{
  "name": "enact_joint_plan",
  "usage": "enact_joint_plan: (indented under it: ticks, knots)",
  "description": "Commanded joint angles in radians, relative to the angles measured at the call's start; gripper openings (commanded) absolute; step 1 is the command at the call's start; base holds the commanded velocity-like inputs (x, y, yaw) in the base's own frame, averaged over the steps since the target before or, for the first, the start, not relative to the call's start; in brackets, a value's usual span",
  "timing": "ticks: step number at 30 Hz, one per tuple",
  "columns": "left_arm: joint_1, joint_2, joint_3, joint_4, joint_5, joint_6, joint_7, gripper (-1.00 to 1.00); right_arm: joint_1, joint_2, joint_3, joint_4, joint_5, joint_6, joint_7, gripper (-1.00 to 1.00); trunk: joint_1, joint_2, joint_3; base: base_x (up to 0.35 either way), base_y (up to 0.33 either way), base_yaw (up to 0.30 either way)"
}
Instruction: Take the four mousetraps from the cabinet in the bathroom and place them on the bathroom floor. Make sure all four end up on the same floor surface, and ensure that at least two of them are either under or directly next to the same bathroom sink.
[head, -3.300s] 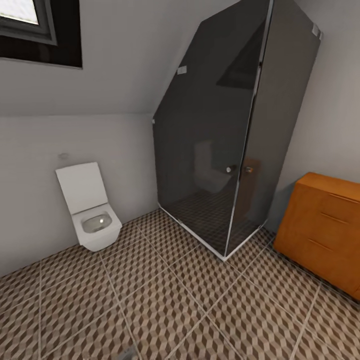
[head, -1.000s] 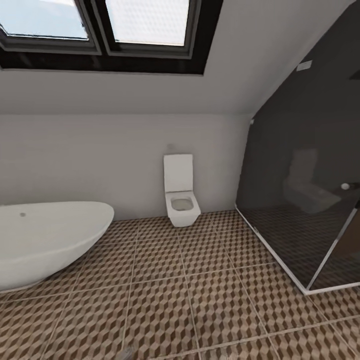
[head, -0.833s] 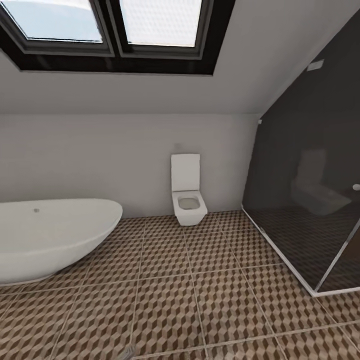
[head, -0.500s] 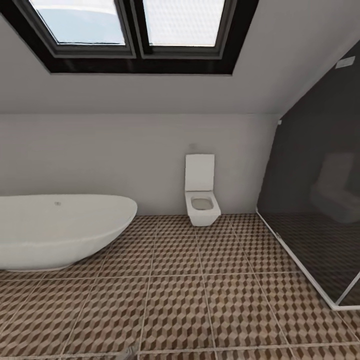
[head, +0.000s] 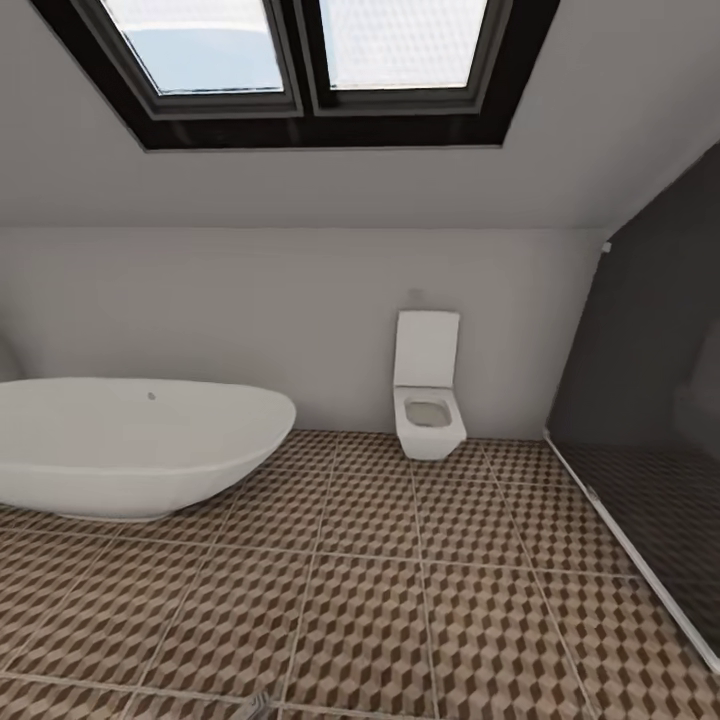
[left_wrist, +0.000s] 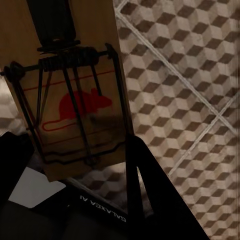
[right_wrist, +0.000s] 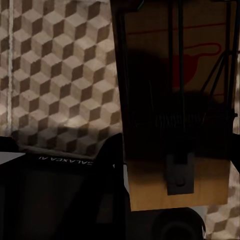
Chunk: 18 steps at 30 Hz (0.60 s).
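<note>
Cube-patterned bathroom floor (head: 400, 600) spreads ahead; each gripper pinches a mousetrap, the left one (left_wrist: 75, 105) and the right one (right_wrist: 175, 110), both hanging above tile. No sink in sight, so the turn should continue until one appears. Bathtub (head: 130, 445) and toilet (head: 430, 400) have slid rightward; that shift is the camera's.

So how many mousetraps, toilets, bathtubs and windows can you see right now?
Mousetraps: 2, one in the left gripper, one in the right gripper
Toilets: 1
Bathtubs: 1
Window panes: 2
Total: 6
</note>
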Motion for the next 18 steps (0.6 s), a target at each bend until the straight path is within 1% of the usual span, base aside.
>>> enact_joint_plan:
  ticks: [1,6,18]
  knots:
    - [-0.001,0.000,-0.008,0.000,0.007,0.000,0.005,-1.00,-0.002,0.000,0.008,-0.005,-0.010,-0.009,-0.003,-1.00,0.000,-0.001,-0.001,0.206,-0.269,0.142]
    - [-0.001,0.000,-0.008,0.000,0.007,0.000,0.005,-1.00,-0.001,0.000,0.008,-0.005,-0.010,-0.009,-0.003,-1.00,0.000,-0.001,-0.001,0.226,-0.262,0.231]
    - [-0.001,0.001,-0.008,0.000,0.008,0.000,0.005,-1.00,0.001,0.000,0.008,-0.005,-0.014,-0.011,-0.003,-1.00,0.000,-0.001,-0.001,0.241,-0.254,0.286]
